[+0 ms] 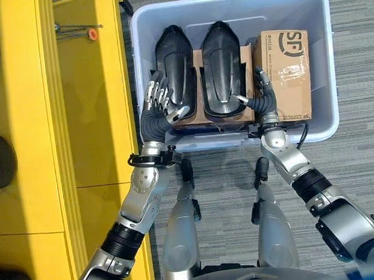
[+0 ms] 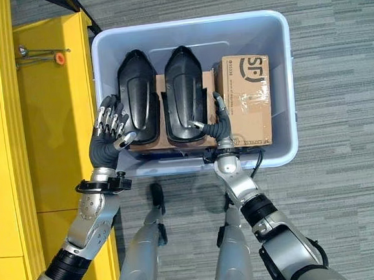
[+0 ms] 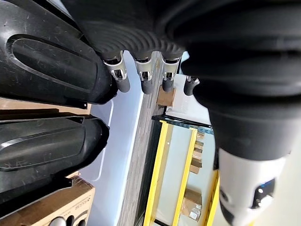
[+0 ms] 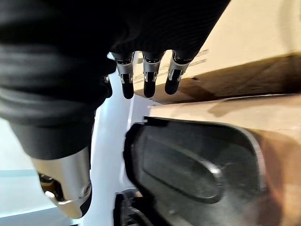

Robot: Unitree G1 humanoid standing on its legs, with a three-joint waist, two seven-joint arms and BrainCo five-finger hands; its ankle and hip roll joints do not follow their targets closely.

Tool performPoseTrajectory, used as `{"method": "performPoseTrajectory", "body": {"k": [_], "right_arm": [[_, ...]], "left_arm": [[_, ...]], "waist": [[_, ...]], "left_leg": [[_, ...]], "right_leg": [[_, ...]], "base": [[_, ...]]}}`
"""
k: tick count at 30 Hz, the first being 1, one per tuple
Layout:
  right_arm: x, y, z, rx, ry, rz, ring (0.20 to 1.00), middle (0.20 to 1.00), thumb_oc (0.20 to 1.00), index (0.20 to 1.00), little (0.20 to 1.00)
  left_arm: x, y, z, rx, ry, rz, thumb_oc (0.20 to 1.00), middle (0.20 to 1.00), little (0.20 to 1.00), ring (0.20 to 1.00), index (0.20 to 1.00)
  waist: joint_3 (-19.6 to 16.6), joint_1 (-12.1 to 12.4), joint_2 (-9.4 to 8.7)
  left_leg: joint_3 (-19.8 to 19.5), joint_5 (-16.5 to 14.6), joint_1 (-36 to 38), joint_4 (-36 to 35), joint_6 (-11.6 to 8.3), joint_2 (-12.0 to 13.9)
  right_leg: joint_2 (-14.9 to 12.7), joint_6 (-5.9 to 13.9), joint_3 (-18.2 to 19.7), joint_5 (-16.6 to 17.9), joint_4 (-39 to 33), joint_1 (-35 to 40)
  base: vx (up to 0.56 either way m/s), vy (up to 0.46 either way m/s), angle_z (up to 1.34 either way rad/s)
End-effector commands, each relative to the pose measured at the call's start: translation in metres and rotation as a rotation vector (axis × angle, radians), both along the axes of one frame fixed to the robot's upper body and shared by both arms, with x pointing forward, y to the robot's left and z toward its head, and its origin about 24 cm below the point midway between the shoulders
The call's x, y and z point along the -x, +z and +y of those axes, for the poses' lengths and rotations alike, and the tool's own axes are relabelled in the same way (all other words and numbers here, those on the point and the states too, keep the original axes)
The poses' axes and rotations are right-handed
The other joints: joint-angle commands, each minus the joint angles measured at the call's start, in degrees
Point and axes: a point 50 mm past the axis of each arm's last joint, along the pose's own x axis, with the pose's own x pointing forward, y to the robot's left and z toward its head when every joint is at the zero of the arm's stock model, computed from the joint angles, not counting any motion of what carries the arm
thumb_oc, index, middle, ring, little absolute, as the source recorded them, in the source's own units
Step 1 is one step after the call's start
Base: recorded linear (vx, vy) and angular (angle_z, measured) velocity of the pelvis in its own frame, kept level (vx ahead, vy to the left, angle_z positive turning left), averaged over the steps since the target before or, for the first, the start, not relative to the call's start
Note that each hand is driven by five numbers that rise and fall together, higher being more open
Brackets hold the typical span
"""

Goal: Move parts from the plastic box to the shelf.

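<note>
Walls of the pale plastic box [image 1: 319,52] close round the load, with bare floor left only in its far part, beyond the parts. Two black moulded parts [image 1: 175,69] [image 1: 221,66] lie side by side on a flat cardboard piece [image 1: 198,58], long axes running away from the robot, narrow rounded ends pointing at the far wall. A taped cardboard carton [image 1: 287,74] lies just beside them on the right. The yellow shelf [image 1: 88,122] stands against the box's left wall. The left hand [image 1: 160,103] rests spread on the left part's outer edge; the right hand [image 1: 262,92], fingers straight, sits between the right part and the carton.
</note>
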Motion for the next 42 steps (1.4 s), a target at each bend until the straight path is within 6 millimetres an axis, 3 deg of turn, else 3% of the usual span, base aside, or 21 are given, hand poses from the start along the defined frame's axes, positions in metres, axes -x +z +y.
{"method": "performPoseTrajectory", "body": {"k": [1,12,27,34,42], "right_arm": [[-0.014,0.032,0.009,-0.063,-0.015,-0.097,1.000,1.000,1.000,1.000,1.000],[-0.031,0.022,-0.017,-0.086,-0.148,0.004,1.000,1.000,1.000,1.000,1.000],[-0.043,0.029,-0.054,-0.118,-0.291,0.048,1.000,1.000,1.000,1.000,1.000],[-0.043,0.030,-0.050,-0.102,-0.276,0.040,1.000,1.000,1.000,1.000,1.000],[-0.029,0.055,-0.020,-0.078,-0.138,-0.144,1.000,1.000,1.000,1.000,1.000]], "left_arm": [[0.009,0.023,0.002,0.002,-0.011,-0.149,1.000,1.000,1.000,1.000,1.000],[0.005,0.024,-0.002,0.012,-0.027,-0.150,1.000,1.000,1.000,1.000,1.000],[0.004,0.029,-0.006,0.018,-0.051,-0.163,1.000,1.000,1.000,1.000,1.000],[0.004,0.029,-0.005,0.016,-0.045,-0.164,1.000,1.000,1.000,1.000,1.000],[0.004,0.030,-0.001,0.015,-0.013,-0.168,1.000,1.000,1.000,1.000,1.000]], "waist": [[1.0,0.8,-0.55],[1.6,1.6,0.23],[1.8,2.3,0.71],[1.9,2.3,0.45],[1.9,1.3,-0.46]], "left_leg": [[-1.8,-0.4,-3.8,3.5,0.40,0.2],[-1.8,-0.3,-4.3,3.3,0.41,0.0],[-2.4,-0.5,-4.6,3.3,0.41,-0.1],[-2.6,-0.7,-4.6,3.4,0.46,-0.1],[-2.6,-0.8,-4.9,3.4,0.58,-0.1]], "right_leg": [[-3.3,0.65,-1.2,-4.2,3.9,2.0],[-3.1,0.67,-1.2,-4.4,4.5,1.2],[-2.8,0.63,-1.7,-5.1,5.0,1.0],[-2.7,0.55,-1.8,-5.2,5.0,1.1],[-2.6,0.49,-1.7,-5.2,5.1,0.9]], "base": [[0.00,0.000,0.00],[0.00,0.001,0.00],[0.00,0.000,0.00],[0.00,0.000,0.00],[0.00,0.000,0.00]]}}
